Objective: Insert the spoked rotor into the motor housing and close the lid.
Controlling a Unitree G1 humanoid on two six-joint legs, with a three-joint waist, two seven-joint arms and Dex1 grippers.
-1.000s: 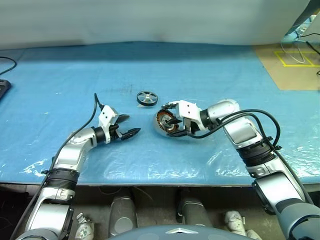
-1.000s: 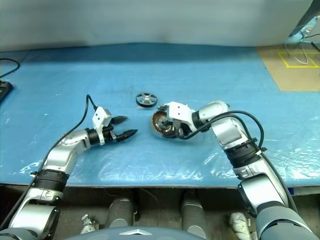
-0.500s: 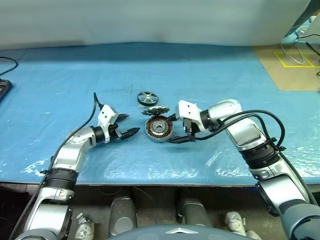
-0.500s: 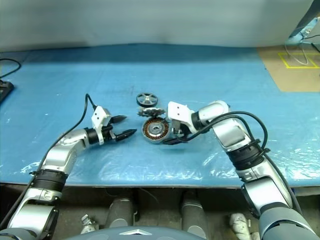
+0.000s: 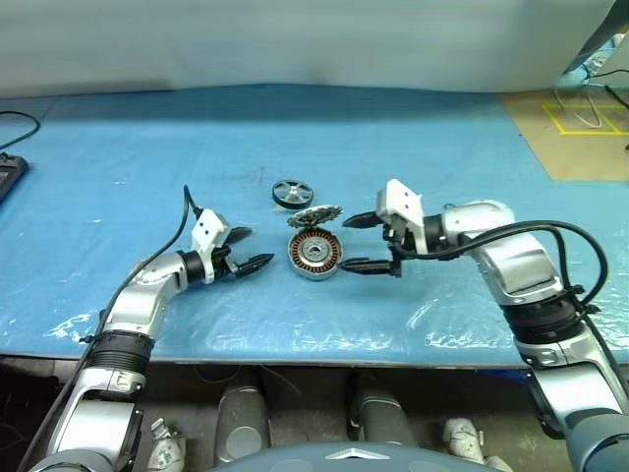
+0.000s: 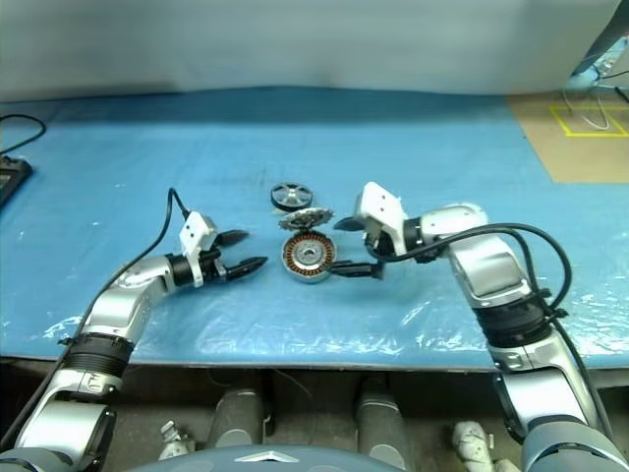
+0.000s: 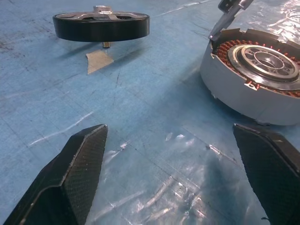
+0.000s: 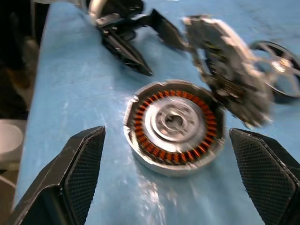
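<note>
Since a second ago the motor housing (image 5: 314,254) has gone from tilted in the right gripper (image 5: 366,242) to lying flat on the blue table cover (image 5: 442,147), coils up, and that gripper has let go and drawn back toward the right of the frame. The housing sits just below the middle of the head views, its copper ring and silver hub plainly showing. The lid (image 5: 314,216) stands up from the housing's far rim, swung open; in the right wrist view it is smeared and its inner pattern is hard to read. The spoked rotor (image 5: 290,192) lies just above the lid in the frame, apart from the housing; in the left wrist view it stands raised on a short pin, its far spokes hidden behind the rim. The right gripper's fingers are spread wide, empty, just right of the housing and not touching it. The left gripper (image 5: 251,250), left of the housing, is also spread wide and holds nothing. A black cable (image 5: 12,123) is cut off at the upper left edge.
</note>
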